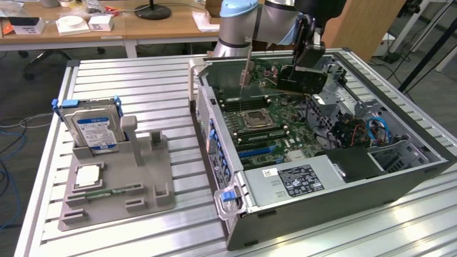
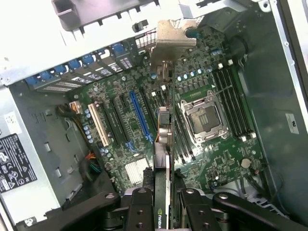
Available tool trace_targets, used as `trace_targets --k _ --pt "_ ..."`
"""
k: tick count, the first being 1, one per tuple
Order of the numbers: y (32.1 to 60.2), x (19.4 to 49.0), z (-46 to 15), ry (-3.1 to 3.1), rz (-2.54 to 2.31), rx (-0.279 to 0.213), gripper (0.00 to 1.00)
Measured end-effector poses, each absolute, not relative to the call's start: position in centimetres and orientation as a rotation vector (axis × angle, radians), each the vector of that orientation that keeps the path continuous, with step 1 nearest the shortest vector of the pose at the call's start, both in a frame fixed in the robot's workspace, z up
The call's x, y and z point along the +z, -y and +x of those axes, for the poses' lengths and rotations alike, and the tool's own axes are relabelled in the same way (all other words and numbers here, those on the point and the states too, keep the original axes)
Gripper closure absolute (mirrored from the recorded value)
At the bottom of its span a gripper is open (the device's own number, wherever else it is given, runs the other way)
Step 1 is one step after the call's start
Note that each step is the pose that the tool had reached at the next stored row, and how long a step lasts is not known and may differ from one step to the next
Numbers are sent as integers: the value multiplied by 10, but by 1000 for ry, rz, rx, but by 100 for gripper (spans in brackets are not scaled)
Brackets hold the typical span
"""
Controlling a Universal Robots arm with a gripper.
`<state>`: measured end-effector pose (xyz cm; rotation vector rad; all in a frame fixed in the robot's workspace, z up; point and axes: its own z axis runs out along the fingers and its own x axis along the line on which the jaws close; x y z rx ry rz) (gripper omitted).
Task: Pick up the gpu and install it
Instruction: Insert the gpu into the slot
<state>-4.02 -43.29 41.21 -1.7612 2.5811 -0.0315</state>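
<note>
From my remote station I saw the gripper [image 1: 309, 59] poised above the open computer case [image 1: 400, 176], which lay on its side on the slatted aluminium table [image 1: 143, 80], toward the table's edge at the exterior view's right. The jaws were partly closed on the gpu [image 1: 296, 80], clamping the thin card by its upper edge; in the wrist view the two black fingers [image 2: 139, 209] pressed either face of the card [image 2: 162, 192], which ran edge-on away from the camera to its silver metal bracket [image 2: 171, 41]. The card hung upright over the motherboard [image 1: 264, 123], near the case's far wall, and I could not tell whether its lower edge touched any slot. In the wrist view the bracket stood near the case's rear panel, and the card's line ran between the blue expansion slot [image 2: 140, 115] and the bare CPU socket [image 2: 204, 115].

On the table's side at the exterior view's left sat a grey parts holder [image 1: 117, 182], well apart from the case. A blue-labelled hard drive [image 1: 94, 128] stood upright in its far corner, a processor [image 1: 87, 175] lay flat in a recess nearer the front, and a narrow RAM stick [image 1: 114, 191] lay just beside that.
</note>
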Motion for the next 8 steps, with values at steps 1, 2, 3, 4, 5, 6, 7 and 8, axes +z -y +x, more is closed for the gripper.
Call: trace_targets --k 1,2,3,4,5,6,7,8 --pt "433 412 -40 -2574 -1772 -31 74" --pt "433 412 -40 -2566 -1783 -31 74" --pt "433 412 -40 -2559 -1793 -31 74" --pt "433 412 -40 -2551 -1804 -31 74" --pt "433 412 -40 -2543 -1815 -31 74" --pt "433 412 -40 -2536 -1825 -31 74" --pt "433 412 -40 -2528 -1835 -31 74" --pt "433 412 -40 -2521 -1845 -31 74"
